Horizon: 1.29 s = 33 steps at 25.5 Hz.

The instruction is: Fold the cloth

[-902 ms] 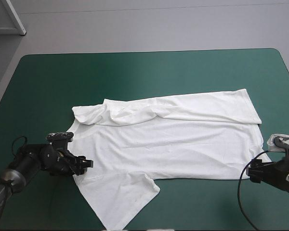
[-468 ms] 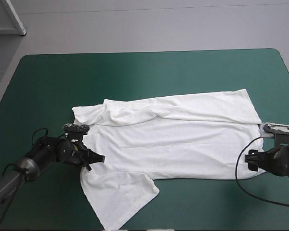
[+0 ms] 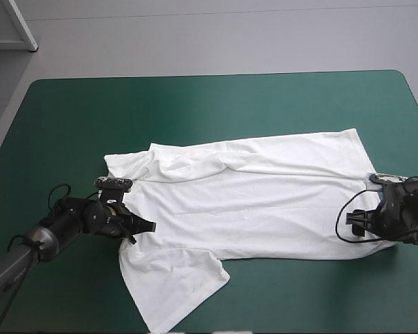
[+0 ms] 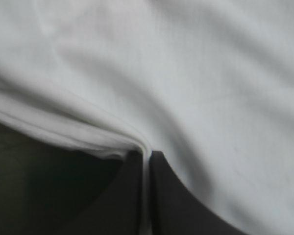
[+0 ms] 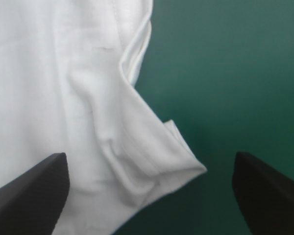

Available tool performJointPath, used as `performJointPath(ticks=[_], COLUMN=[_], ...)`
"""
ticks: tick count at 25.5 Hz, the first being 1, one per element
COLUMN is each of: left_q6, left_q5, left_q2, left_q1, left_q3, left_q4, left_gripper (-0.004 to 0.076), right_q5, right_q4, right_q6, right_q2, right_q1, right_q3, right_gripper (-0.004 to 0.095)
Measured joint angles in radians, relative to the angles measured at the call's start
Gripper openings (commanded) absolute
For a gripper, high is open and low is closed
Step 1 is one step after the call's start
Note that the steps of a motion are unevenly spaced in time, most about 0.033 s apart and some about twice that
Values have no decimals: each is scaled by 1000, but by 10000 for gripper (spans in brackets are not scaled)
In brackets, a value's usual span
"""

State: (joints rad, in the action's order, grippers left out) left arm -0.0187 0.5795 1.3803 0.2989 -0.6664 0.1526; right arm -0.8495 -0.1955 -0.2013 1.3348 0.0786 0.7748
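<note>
The white T-shirt (image 3: 251, 202) lies spread flat across the middle of the table, its upper part folded over and rumpled near the collar. My left gripper (image 3: 148, 226) sits at the shirt's left edge, just above the near sleeve (image 3: 174, 285). In the left wrist view this gripper (image 4: 146, 155) is shut on a fold of the T-shirt (image 4: 186, 73), a thin white sheet between the black fingers. My right gripper (image 3: 353, 223) rests low at the shirt's right hem. In the right wrist view it (image 5: 149, 159) stands open, with the hem corner (image 5: 181, 166) lying between the fingers.
The teal-green cover (image 3: 209, 104) stretches wide from the shirt to the far edge and to both sides. The near sleeve reaches almost to the table's front edge.
My left gripper slid right onto the shirt's edge and shut on it. My right gripper moved in toward the hem corner, still open. The sleeve edge shifted slightly.
</note>
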Motion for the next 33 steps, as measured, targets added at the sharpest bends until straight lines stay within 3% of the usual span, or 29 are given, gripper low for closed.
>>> performJointPath(ticks=[3,5,11,18,23,26,30,33], left_q6=[3,4,5,5,5,3,2,19], left_q5=[0,-3,-6,4,222,386,591,656], left_q2=[0,1,2,-18,-96,-234,-283,-283], left_q1=[0,0,2,3,8,8,9,9], left_q3=[0,0,0,-10,-109,-372,-775,-1077], left_q4=[2,4,7,5,13,-39,-153,-223], left_gripper=[-10,-10,-10,-10,-10,-10,-10,-10], right_q5=[19,17,34,4,-102,-212,-319,-357], right_q4=[81,131,244,361,397,402,360,321], right_q6=[49,88,223,312,358,364,333,306], right_q2=[54,75,90,49,-82,-210,-278,-284], right_q1=[55,81,105,105,105,105,105,105], right_q3=[6,14,15,28,176,403,738,994], right_gripper=[790,678,-18,-14,-14,-14,-14,-14])
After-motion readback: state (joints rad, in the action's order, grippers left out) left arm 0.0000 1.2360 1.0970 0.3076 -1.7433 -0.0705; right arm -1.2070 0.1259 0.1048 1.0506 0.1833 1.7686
